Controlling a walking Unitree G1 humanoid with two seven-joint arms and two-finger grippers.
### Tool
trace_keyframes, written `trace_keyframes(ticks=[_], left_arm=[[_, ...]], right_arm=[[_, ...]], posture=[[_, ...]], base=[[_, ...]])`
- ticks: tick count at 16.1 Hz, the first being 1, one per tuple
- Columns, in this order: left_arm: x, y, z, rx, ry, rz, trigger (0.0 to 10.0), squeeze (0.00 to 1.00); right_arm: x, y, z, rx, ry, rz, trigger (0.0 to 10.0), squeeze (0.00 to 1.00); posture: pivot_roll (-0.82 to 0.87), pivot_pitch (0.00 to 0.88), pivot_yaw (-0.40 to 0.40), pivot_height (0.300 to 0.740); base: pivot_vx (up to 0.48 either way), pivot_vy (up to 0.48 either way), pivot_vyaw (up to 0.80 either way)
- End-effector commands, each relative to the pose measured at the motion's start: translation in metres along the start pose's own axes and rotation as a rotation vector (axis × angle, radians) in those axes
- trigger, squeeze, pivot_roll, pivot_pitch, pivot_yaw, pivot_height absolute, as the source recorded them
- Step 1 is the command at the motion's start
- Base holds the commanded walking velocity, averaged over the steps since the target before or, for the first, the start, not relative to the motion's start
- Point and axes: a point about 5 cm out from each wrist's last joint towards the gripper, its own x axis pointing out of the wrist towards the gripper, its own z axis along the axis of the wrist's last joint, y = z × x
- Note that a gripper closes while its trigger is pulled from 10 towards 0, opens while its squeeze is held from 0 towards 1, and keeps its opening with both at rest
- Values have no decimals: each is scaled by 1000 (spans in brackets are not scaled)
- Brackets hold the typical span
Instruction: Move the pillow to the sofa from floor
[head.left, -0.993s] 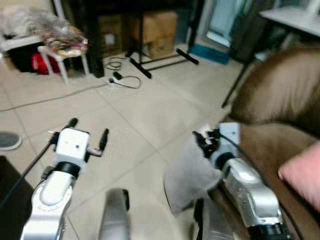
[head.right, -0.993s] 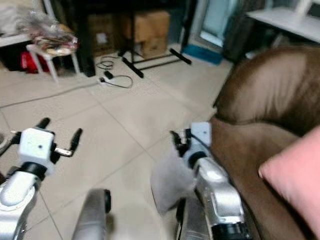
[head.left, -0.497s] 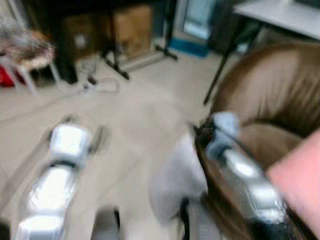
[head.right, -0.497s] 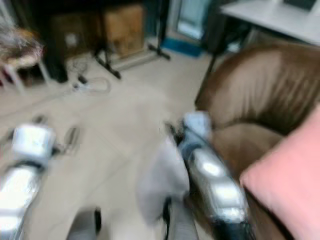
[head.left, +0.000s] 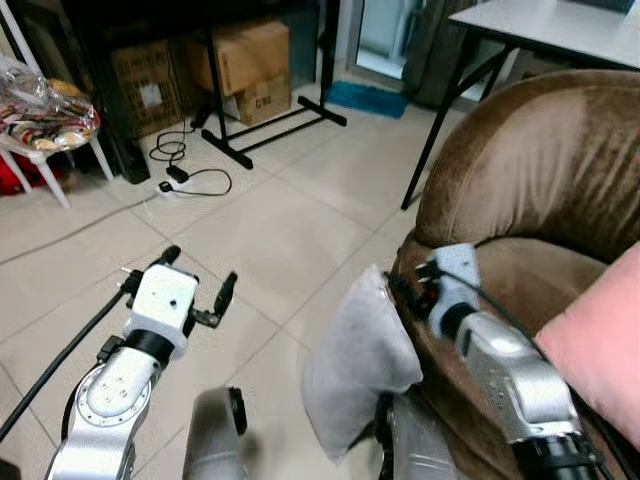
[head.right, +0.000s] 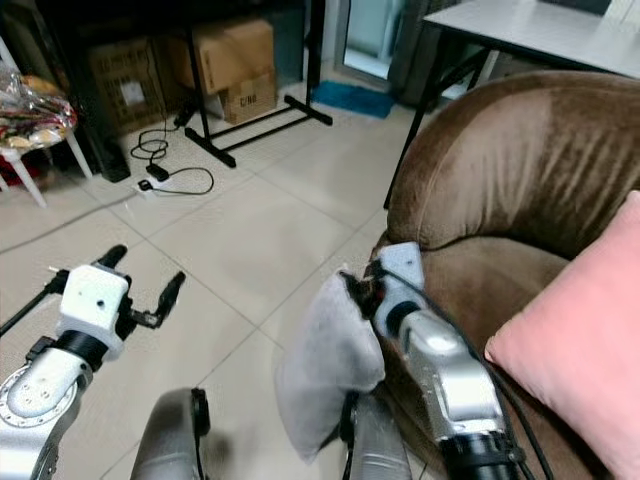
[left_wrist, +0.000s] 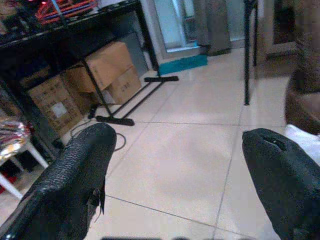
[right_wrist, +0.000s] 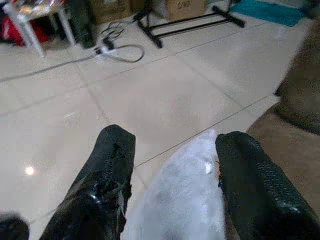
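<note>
A grey pillow (head.left: 360, 370) stands on the floor beside the front edge of the brown sofa (head.left: 540, 170). My right gripper (head.left: 405, 290) is open at its top edge; in the right wrist view the black fingers (right_wrist: 112, 160) straddle the pillow (right_wrist: 185, 195). A pink pillow (head.left: 600, 350) lies on the sofa seat at the right. My left gripper (head.left: 200, 270) is open over the tiled floor to the left, holding nothing, and its fingers (left_wrist: 75, 175) stand wide apart.
A table (head.left: 540, 25) with black legs stands behind the sofa. A black stand (head.left: 270, 125), cardboard boxes (head.left: 240, 60) and a power strip with cable (head.left: 185, 175) lie at the back. A white stool with a bag (head.left: 45, 120) is at far left.
The camera has swung to the right toward the sofa, with blur in between. The grey pillow is not held by my right gripper; my left gripper remains open.
</note>
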Motion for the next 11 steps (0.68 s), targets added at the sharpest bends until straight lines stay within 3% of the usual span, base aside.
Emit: trace_keyframes(ticks=[1,5,11], left_arm=[[0,-3,-2,2,15,-32,10000,0],[5,-1,-1,31,11,-64,10000,0],[4,-2,0,38,14,-85,10000,0]], right_arm=[[4,0,1,-20,16,8,10000,1000],[20,9,-2,43,25,55,10000,1000],[29,14,-5,30,40,56,10000,1000]], posture=[[-62,0,-50,560],[-56,0,-48,530],[-56,0,-46,480]], base=[[0,0,0],[0,0,0],[0,0,0]])
